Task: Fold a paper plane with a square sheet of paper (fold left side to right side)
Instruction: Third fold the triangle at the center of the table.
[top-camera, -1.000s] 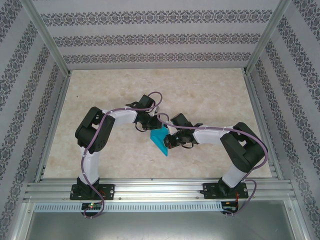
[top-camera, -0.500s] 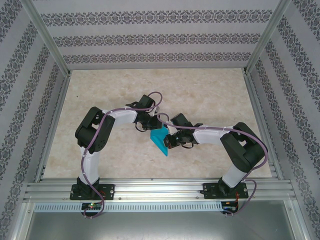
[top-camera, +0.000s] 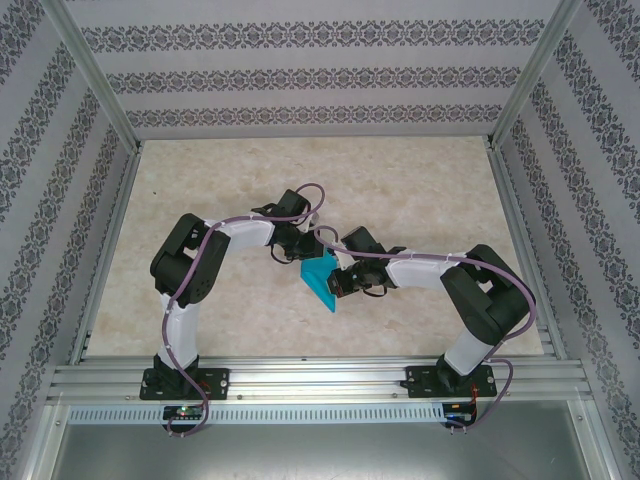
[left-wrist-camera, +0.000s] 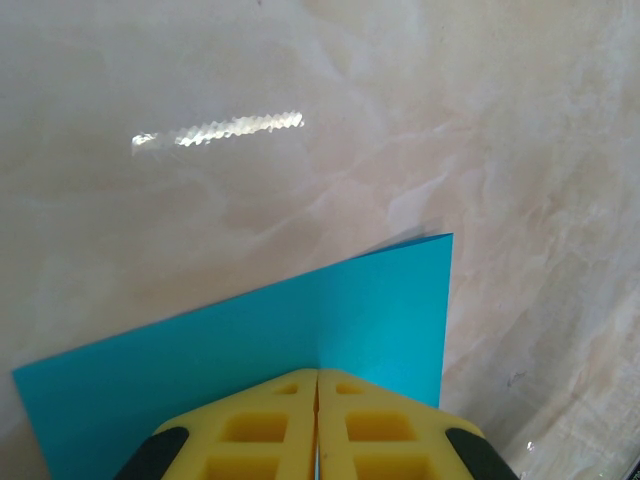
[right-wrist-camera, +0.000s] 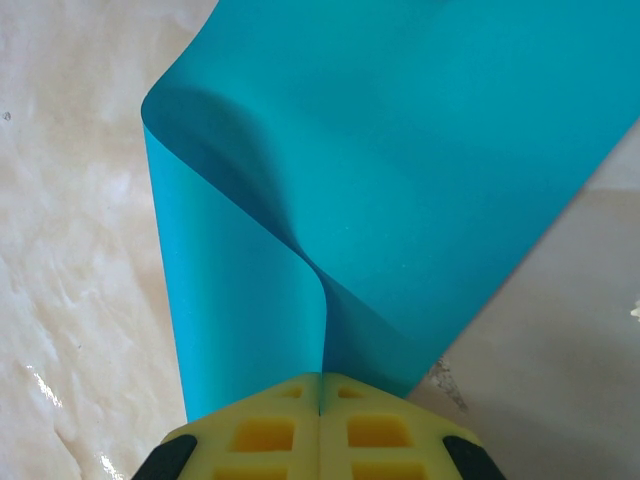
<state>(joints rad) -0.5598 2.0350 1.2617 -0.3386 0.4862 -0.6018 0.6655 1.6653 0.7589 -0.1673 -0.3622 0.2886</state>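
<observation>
- The teal sheet of paper (top-camera: 322, 278) sits just below the centre of the top view, held between the two arms over the marbled beige surface (top-camera: 420, 190).
- At the bottom centre of the left wrist view, the yellow left fingers (left-wrist-camera: 262, 428) are pressed together on the sheet's near edge. The sheet spreads flat up to mid-frame, with a faint straight line rising from the finger seam.
- At the bottom centre of the right wrist view, the right fingers (right-wrist-camera: 268, 432) pinch the sheet where it curls over in a loop, its two layers meeting between them.
</observation>
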